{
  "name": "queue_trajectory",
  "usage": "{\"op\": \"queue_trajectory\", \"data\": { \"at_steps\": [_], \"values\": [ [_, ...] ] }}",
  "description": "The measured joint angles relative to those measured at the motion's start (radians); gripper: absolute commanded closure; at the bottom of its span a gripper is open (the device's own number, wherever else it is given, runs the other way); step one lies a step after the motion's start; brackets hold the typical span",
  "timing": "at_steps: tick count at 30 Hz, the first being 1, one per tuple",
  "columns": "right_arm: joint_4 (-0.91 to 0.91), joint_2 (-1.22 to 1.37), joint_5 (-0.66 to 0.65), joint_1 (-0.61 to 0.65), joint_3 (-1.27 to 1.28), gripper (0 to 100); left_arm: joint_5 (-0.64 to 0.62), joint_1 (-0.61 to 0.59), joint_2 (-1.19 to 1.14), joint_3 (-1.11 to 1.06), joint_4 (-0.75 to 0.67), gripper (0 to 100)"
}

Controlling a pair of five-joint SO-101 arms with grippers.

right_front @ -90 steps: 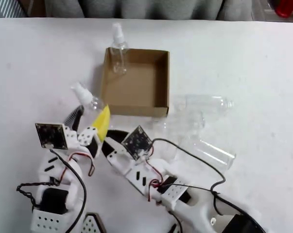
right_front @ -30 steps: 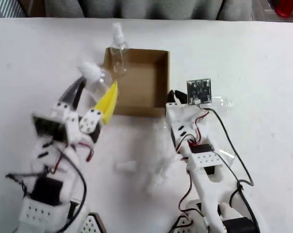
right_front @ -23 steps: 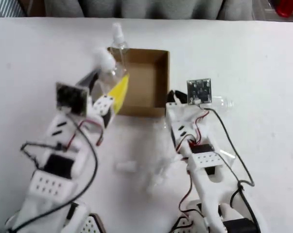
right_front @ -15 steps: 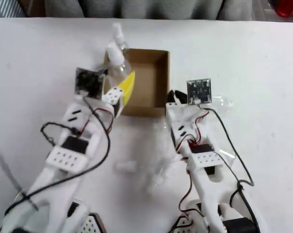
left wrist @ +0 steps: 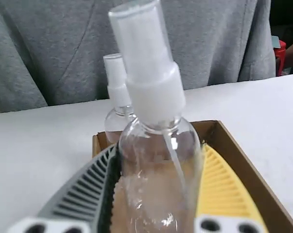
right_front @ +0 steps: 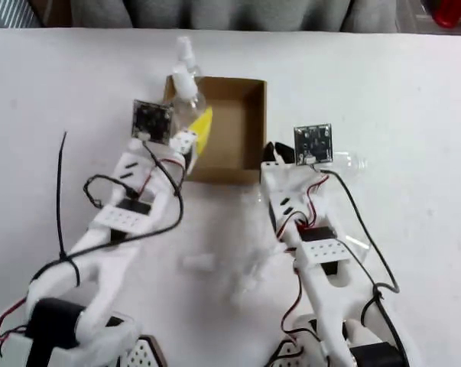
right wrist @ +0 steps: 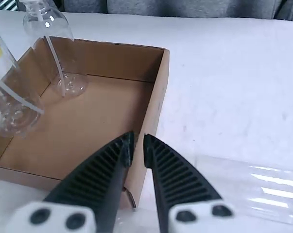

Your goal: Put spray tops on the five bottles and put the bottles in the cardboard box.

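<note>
The cardboard box (right_front: 222, 134) lies open at mid table. My left gripper (right_front: 186, 126) is shut on a clear bottle (right_front: 186, 98) with a white spray top, held upright over the box's left wall. In the left wrist view that bottle (left wrist: 156, 160) sits between the grey and yellow fingers. A second topped bottle (right_front: 186, 65) (left wrist: 118, 104) (right wrist: 54, 46) stands in the box's back left corner. My right gripper (right wrist: 137, 140) (right_front: 271, 153) sits astride the box's right wall (right wrist: 153, 116), closed to a narrow gap on it.
Clear bottles without tops (right_front: 341, 162) (right wrist: 253, 187) lie on the white table right of the box, partly hidden by the right arm. Loose white spray tops (right_front: 198, 262) (right_front: 253, 277) rest between the two arms' bases. A person in grey sits behind the table (left wrist: 63, 48).
The left arm carried the topped bottle from the box's front left up and over its left wall. The right arm swung to the box's right wall, then held still.
</note>
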State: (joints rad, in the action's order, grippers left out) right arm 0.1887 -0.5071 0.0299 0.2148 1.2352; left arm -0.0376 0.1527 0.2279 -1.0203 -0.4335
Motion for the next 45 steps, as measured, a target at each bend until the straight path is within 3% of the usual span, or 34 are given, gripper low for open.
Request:
{"op": "queue_trajectory", "data": {
  "at_steps": [14,24,36,45],
  "values": [
    [0.000,0.000,0.000,0.020,0.000,98.3,0.003,-0.009,-0.290,0.175,0.000,98],
    [0.000,0.000,0.000,0.021,0.000,98.3,0.003,-0.052,-0.376,0.226,-0.009,98],
    [0.000,0.000,0.000,0.021,0.000,98.3,0.003,-0.051,-0.520,0.245,-0.239,98],
    [0.000,0.000,0.000,0.021,0.000,98.3,0.003,-0.051,-0.557,0.279,-0.259,98]
  ]
}}
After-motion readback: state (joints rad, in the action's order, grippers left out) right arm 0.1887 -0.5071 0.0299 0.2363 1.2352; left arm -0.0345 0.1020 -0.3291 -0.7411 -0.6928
